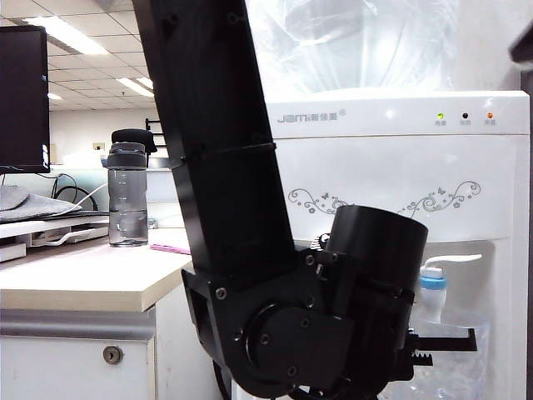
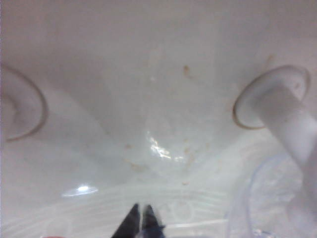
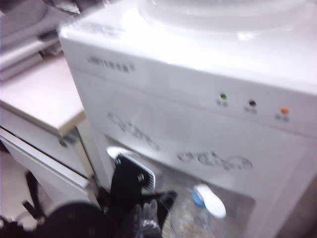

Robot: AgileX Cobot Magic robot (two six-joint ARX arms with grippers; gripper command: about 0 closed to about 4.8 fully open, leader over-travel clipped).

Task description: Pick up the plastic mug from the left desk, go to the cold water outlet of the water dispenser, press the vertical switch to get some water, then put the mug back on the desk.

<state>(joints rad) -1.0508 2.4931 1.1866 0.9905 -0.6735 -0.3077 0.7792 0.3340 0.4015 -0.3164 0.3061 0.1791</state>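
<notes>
Plastic mug (image 1: 466, 367), clear and crinkled, sits low in the recess of the water dispenser (image 1: 400, 167) in the exterior view, right below the cold water outlet (image 1: 432, 287) with its light-blue collar. The vertical switch (image 1: 456, 260), a slim white lever, juts out above that collar. A big black arm fills the middle of the view, and the left gripper (image 1: 445, 343) at its end reaches level toward the mug; how its jaws stand is hard to read here. To the left stands the left desk (image 1: 83, 279) with its cream top and round keyhole lock, and on it a smoky-grey bottle (image 1: 128, 196) with a black cap

From the left wrist view, the left gripper (image 2: 140, 218) shows two dark fingertips pressed together with no visible gap, pointing at the white back wall of the recess. A white tap stem (image 2: 292, 124) runs out of a round socket in that wall, and the mug's clear rim (image 2: 267, 198) curves just below it, blurred. Whether the tips pinch the mug's wall or handle cannot be told

Seen from the right wrist view, which is blurred, the camera looks down on the dispenser's front, its three indicator lights (image 3: 252, 103) and the blue-collared outlet (image 3: 200, 197) with the mug (image 3: 190, 220) under it. The right gripper shows at the bottom of this view
</notes>
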